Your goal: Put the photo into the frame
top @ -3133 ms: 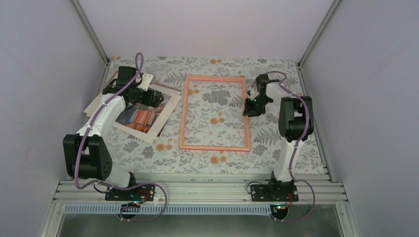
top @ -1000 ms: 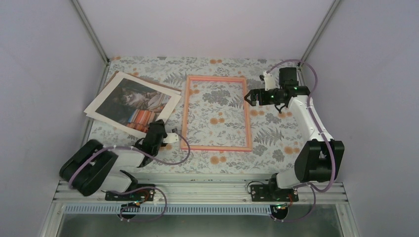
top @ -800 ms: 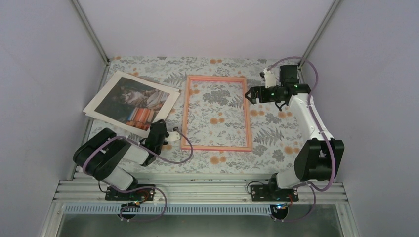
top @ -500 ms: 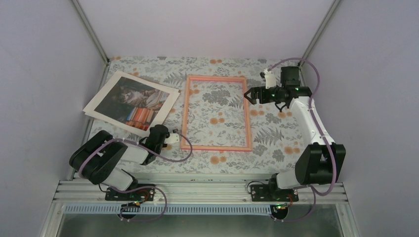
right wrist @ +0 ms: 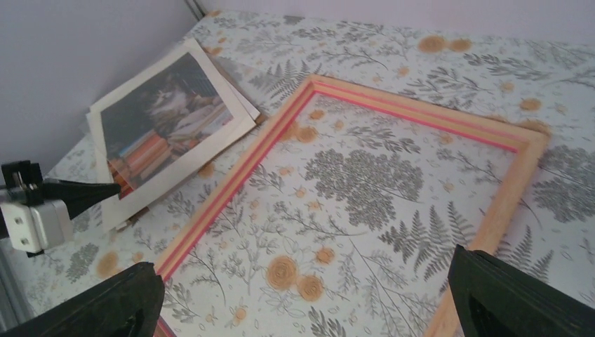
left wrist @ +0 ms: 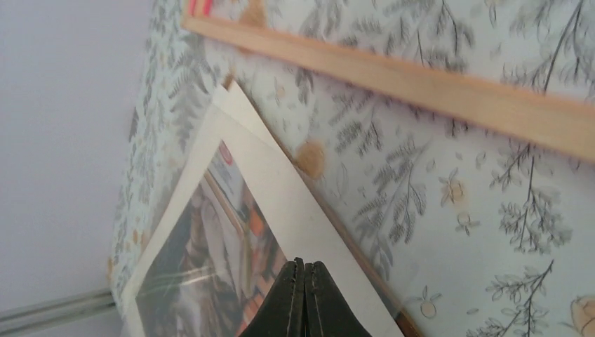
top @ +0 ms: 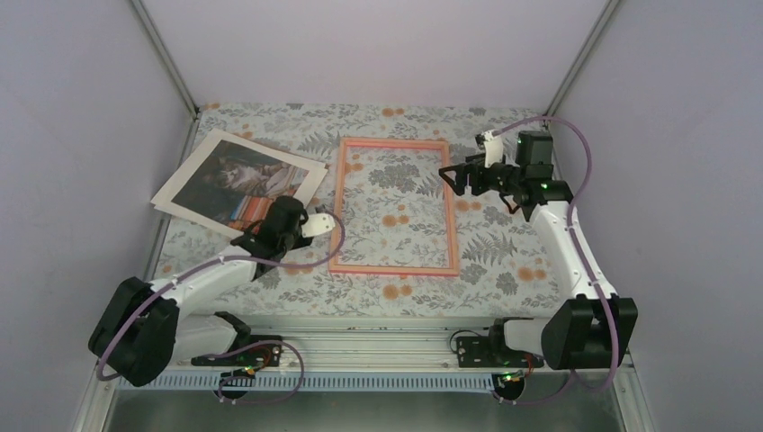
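Observation:
The photo (top: pixel 236 180) of a cat on books lies askew at the back left, on a brown board. In the left wrist view the photo (left wrist: pixel 231 239) fills the lower left. My left gripper (top: pixel 274 211) is shut, its tips (left wrist: pixel 306 265) over the print's white border by its near right edge, with nothing seen between the jaws. The pink frame (top: pixel 335 207) lies flat mid-table, its bar (left wrist: pixel 449 91) just beyond. My right gripper (top: pixel 454 178) hangs open above the frame's far right corner, fingers (right wrist: pixel 98 302) spread wide over the frame (right wrist: pixel 421 112). The right wrist view also shows the photo (right wrist: pixel 165 123) and left gripper (right wrist: pixel 116 187).
A brown backing board (left wrist: pixel 351 242) pokes out under the print's right edge. A floral cloth (top: pixel 504 261) covers the table. Grey walls and metal posts (top: pixel 162 54) enclose the left, back and right. A rail (top: pixel 360 346) runs along the near edge.
My left arm has reached forward from the near edge to the print's near right edge, and its jaws have closed. The right arm has risen well above the frame corner and opened wide.

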